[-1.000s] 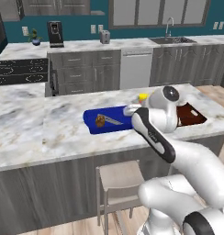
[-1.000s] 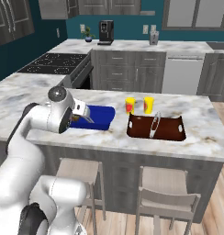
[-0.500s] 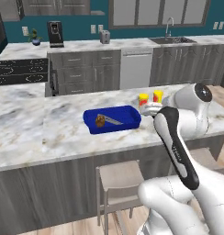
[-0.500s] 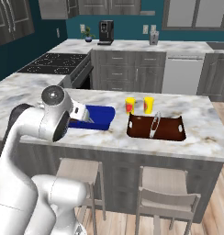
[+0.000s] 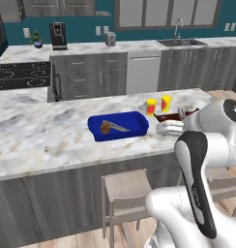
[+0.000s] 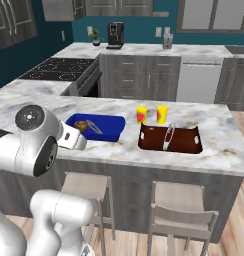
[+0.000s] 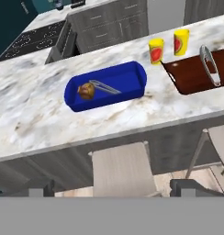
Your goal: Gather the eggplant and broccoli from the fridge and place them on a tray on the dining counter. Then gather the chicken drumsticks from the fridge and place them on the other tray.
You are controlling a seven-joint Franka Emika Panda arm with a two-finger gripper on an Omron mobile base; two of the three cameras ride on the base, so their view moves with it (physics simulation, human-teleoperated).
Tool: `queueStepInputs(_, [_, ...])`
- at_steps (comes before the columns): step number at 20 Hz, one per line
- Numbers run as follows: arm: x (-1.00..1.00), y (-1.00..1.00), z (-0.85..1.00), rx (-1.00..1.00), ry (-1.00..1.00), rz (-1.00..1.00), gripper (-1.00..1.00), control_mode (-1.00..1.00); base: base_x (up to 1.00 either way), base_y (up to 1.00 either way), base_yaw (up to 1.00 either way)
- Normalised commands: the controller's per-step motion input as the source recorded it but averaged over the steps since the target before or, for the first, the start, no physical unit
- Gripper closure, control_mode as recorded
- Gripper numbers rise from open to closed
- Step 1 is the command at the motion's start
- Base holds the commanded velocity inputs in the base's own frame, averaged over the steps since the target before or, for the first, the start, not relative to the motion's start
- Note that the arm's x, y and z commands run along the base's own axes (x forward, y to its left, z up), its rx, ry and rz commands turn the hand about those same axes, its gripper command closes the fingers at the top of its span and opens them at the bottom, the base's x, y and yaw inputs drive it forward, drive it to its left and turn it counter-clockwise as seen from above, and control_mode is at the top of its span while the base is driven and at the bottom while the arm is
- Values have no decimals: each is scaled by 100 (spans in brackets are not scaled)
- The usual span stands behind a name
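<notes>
- The white arm's two-finger gripper (image 7: 111,188) hangs back from the dining counter, above the stools, with its two dark finger tips (image 7: 40,189) spread wide apart and nothing between them: the jaws are released.
- A deep blue rectangular tray (image 5: 119,127) sits on the pale marble dining counter (image 5: 52,145), toward its middle.
- Inside the blue tray lies a small brown, rounded piece of food (image 7: 86,91) at the end nearer the stove; it looks like a chicken drumstick, though it is too small to be sure.
- Just beside that brown piece, a pair of thin silver tongs (image 7: 104,87) lies slanted across the tray floor.
- A dark brown rectangular tray (image 6: 170,140) with handles at its ends rests on the same counter, near the blue tray but apart from it.
- A second pair of silver tongs (image 6: 168,136) lies across the brown tray's middle.
- Two small yellow cups with red pictures on them, one (image 6: 142,115) and the other (image 6: 162,114), stand upright side by side just behind the brown tray.
- Two pale wooden stools (image 6: 180,210) are tucked under the counter's near edge.
- On the far grey cabinets stand a black coffee machine (image 5: 58,36) and a small potted plant (image 5: 37,39).
- A black stovetop (image 6: 56,68) is set in the side counter.
</notes>
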Motion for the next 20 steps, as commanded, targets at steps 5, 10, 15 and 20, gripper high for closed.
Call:
queueStepInputs(5, [-75, 0, -4, -7, 4, -13, -100, -100, 0, 0, 0])
queueStepInputs(10, [-15, 0, -5, -1, 1, 0, -100, -100, 0, 0, 0])
queueStepInputs(15, [-36, -8, -2, 1, -10, -4, -100, -100, 0, 0, 0])
queueStepInputs(20, [-52, -14, -5, 1, -10, -9, -100, 100, -36, -16, -10])
